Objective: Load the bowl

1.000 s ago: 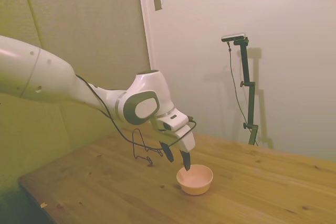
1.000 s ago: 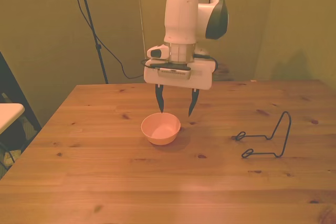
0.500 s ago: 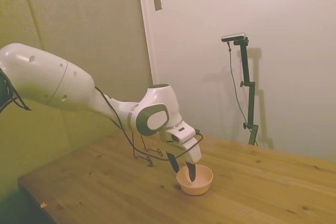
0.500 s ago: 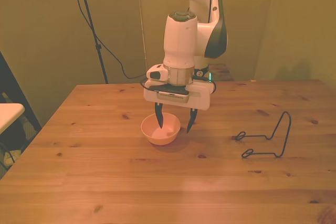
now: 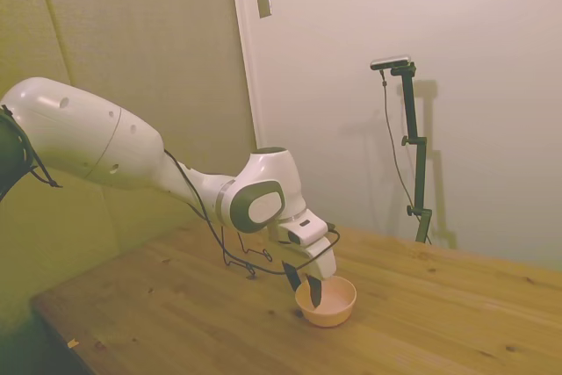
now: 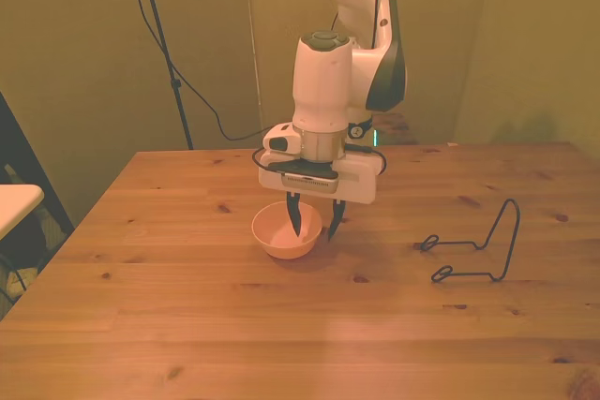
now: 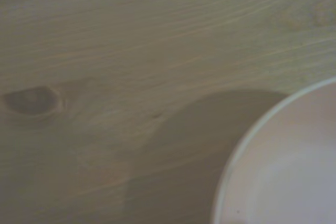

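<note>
While the bowl sits upright on the desk, the gripper straddles its rim, fingers well apart, one inside, one outside

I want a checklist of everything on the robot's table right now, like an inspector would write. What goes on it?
Surface: wooden table, knots in the boards, dry and bare apart from the items below.
Job's things: small round pale pink bowl, upright on the table, nothing inside it except a finger of the hand.
Clutter: thin black wire rack, standing off to the front view's right of the bowl, apart from it.
Grippers: hand low over the bowl, straddling its rim, one finger inside and one outside; whether it pinches the rim cannot be told.
Cables: black cable looping along the arm.
Surroundings: plain walls; a pale tabletop corner at the front view's left edge.
</note>
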Robot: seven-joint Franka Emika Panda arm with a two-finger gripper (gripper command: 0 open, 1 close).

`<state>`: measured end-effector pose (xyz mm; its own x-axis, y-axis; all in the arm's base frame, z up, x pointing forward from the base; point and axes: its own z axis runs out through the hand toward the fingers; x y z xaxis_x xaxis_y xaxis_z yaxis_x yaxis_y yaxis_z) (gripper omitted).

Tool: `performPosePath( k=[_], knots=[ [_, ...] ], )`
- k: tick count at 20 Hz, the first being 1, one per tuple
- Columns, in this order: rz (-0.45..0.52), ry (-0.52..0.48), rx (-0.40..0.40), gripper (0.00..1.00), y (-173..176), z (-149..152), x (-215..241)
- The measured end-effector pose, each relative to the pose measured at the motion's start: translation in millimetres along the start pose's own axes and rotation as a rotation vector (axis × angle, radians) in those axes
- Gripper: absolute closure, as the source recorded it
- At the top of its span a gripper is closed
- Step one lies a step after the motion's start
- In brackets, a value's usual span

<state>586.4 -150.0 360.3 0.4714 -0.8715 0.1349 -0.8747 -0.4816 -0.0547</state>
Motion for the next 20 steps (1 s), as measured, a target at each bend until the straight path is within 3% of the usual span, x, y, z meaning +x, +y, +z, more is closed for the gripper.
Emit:
performPosePath(
  k=[15, 20],
  knots=[
    [-0.005, 0.003, 0.008, 1.00, -6, -3, -1],
    [0.012, -0.043, 0.074, 1.00, -11, -19, 0]
  ],
)
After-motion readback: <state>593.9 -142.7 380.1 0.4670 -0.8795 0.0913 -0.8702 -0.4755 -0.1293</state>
